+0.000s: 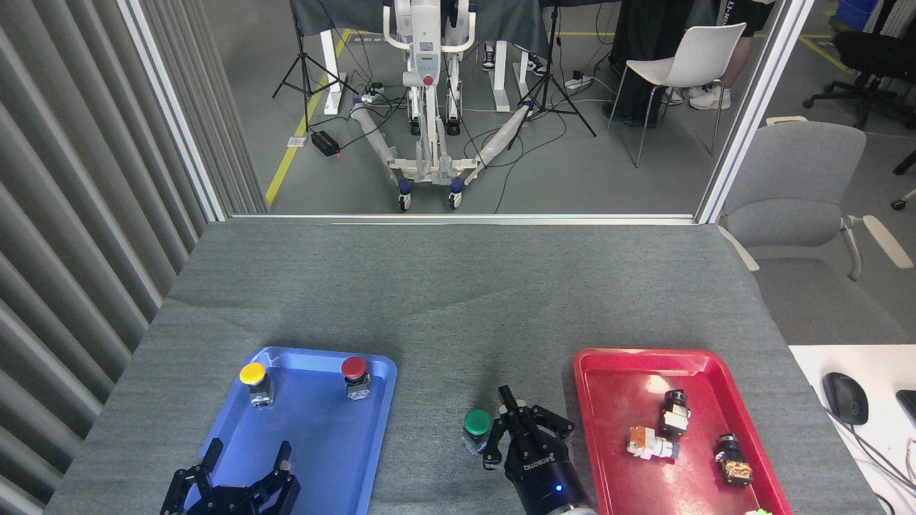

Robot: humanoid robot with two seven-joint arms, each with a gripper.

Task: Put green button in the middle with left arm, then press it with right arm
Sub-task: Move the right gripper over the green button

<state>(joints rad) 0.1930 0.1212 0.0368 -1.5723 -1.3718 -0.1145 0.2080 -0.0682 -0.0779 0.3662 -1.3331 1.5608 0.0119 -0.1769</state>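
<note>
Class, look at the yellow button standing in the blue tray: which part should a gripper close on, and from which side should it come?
Grip the grey block body under the cap of the yellow button, coming from above. It stands upright in the blue tray, and the round cap would probably slip, while the body's flat sides suit two fingers.
</note>
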